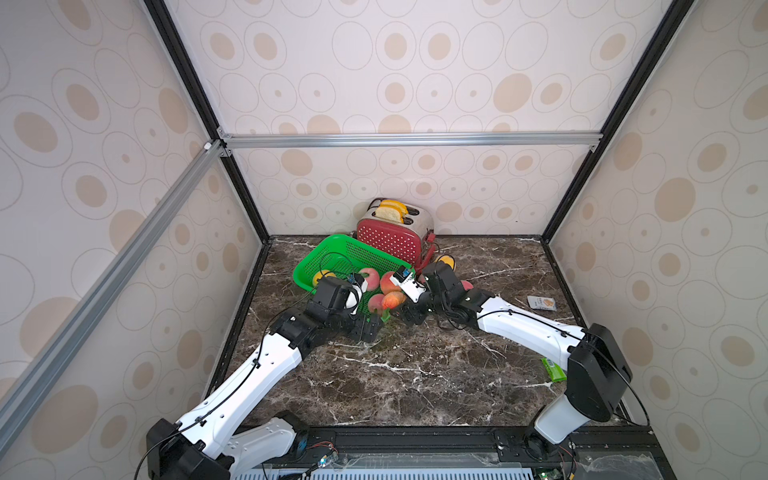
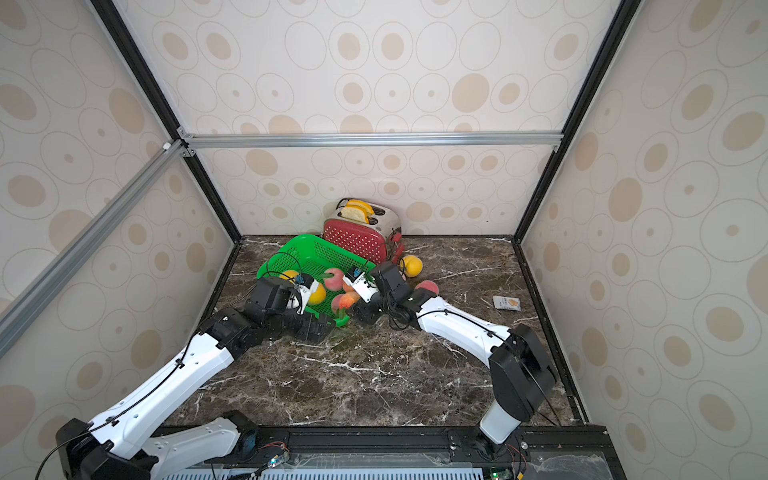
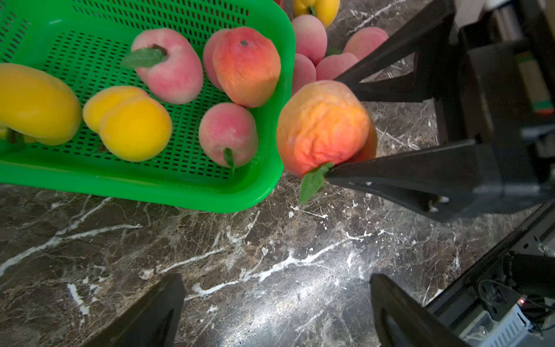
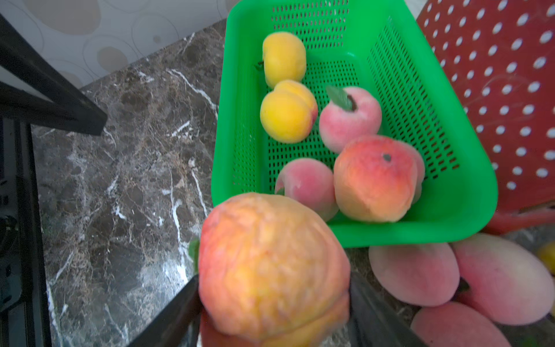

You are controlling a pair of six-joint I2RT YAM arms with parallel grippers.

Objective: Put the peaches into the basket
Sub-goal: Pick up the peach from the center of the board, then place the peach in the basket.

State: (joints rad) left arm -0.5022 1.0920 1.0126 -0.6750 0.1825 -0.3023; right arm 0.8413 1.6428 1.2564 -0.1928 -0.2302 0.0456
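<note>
Left wrist view: marble table (image 3: 270,240) carries the green basket (image 3: 180,186), several peaches (image 3: 168,75) inside. Right gripper (image 3: 333,129) clamps an orange-red peach (image 3: 321,132) just outside the basket's rim. Left gripper (image 3: 276,279) spread wide, empty.

A dark brown marble-patterned surface (image 1: 395,374) with white veins carries everything. At 11 o'clock sits a bright green perforated plastic basket (image 1: 332,243), and just beside it at 12 a red white-dotted toaster (image 1: 388,243). Near 1 o'clock lie a round yellow peach (image 1: 449,262) and pink peaches (image 4: 414,273). A small white-and-orange packet (image 1: 541,302) lies at 3, a flat green wrapper (image 1: 553,370) at 4.
</note>
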